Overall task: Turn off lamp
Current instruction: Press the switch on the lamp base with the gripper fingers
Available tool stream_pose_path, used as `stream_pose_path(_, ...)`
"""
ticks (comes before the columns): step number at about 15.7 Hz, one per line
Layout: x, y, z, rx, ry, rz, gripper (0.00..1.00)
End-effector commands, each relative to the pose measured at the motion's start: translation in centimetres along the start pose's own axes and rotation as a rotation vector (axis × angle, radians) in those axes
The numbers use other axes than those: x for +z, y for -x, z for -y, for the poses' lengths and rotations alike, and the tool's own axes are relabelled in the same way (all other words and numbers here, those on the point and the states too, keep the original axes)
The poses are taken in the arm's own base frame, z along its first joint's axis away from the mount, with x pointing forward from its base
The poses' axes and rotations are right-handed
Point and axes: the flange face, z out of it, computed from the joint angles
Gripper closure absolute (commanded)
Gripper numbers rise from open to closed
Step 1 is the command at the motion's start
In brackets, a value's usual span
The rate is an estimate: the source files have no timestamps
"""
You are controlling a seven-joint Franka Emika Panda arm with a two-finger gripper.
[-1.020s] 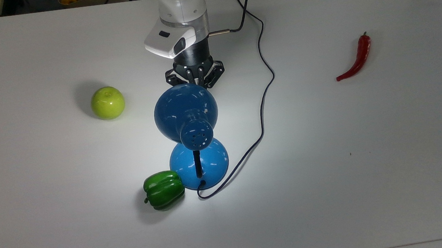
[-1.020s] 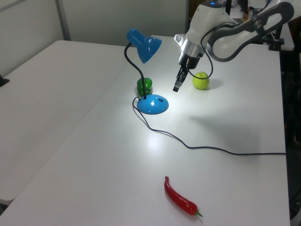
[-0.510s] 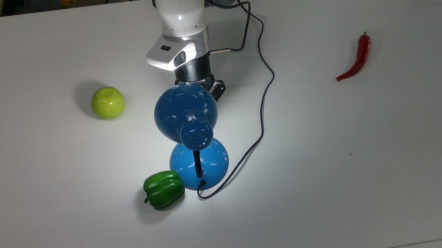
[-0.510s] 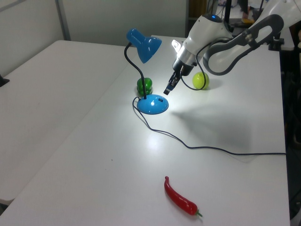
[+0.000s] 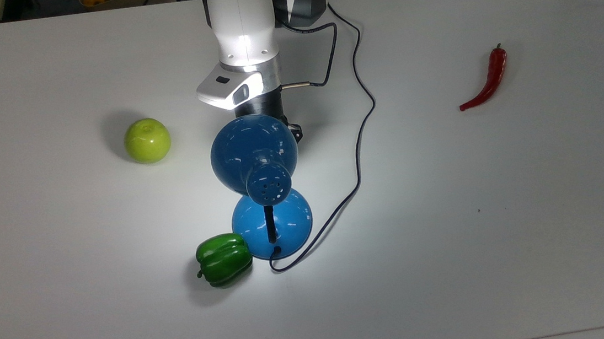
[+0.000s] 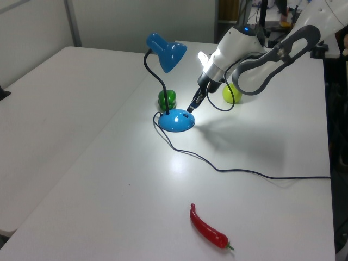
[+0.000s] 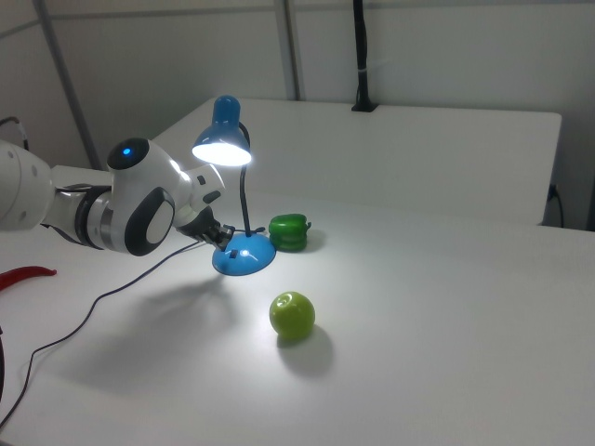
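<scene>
My gripper (image 6: pixel 191 107) is reaching down at a slant to the round base of the lamp (image 5: pixel 254 154), its fingers looking pressed together and its tip sitting right at the base's edge in the left view. The lamp is standing mid-table (image 5: pixel 507 227), shining, with the green pepper (image 5: pixel 223 259) touching its base and the green apple (image 5: pixel 147 140) well apart.

Blue lamp (image 5: pixel 254 154), lit, upright
</scene>
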Motion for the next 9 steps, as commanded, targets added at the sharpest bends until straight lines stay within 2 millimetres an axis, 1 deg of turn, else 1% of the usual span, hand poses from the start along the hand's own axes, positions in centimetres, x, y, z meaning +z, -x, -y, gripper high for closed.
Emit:
stream_pose_path(1,1.0,0.2,-0.7,0.011,0.020,-0.041,1.00)
stream_pose_path(6,1.9,0.5,-0.8,0.005,0.026,-0.060,1.00)
stream_pose_path(8,2.6,0.8,-0.8,0.001,0.026,-0.061,1.00)
stream_pose_path(9,2.6,0.6,-0.8,0.001,0.027,-0.069,1.00)
